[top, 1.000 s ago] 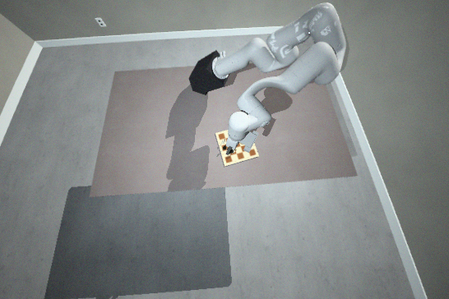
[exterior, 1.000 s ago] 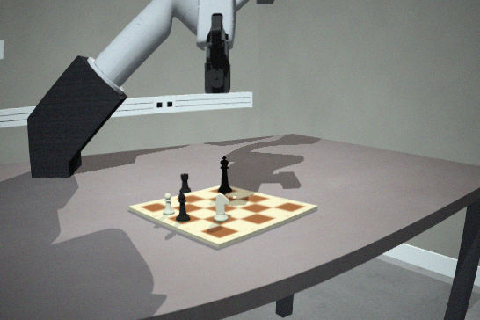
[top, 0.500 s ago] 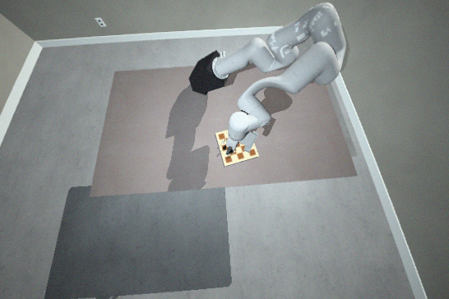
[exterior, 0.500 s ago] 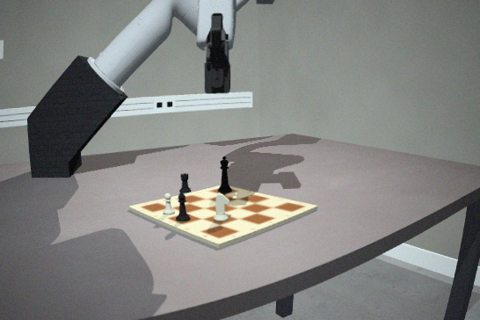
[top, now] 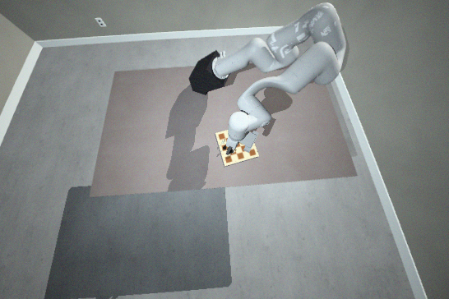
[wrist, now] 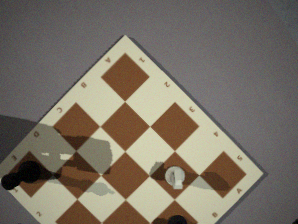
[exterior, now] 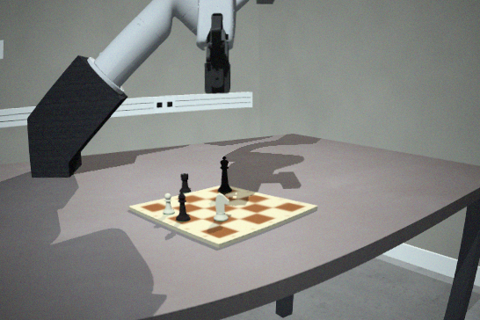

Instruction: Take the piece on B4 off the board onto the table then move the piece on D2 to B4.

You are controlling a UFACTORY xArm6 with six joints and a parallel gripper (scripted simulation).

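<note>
The small chessboard [exterior: 272, 216] [wrist: 125, 77] [top: 251, 154] lies on the table. A white knight [exterior: 221, 209] [wrist: 173, 176] stands upright inside B4. Square D2 [wrist: 75, 174] holds no piece and lies in shadow. A black rook [exterior: 185, 183] stands upright at the board's far-left edge; it looks to be on the table just off the board. My gripper [exterior: 216, 89] is open and empty. It hangs high above the board, roughly over the knight. It does not show in the wrist view.
A black queen [exterior: 224, 176] [wrist: 22, 175] stands on E1 at the far corner. A black piece [exterior: 182, 207] [wrist: 176, 220] stands on C5. A white pawn [exterior: 168, 203] stands near the left corner. The arm's black base [exterior: 66, 122] is at the back left.
</note>
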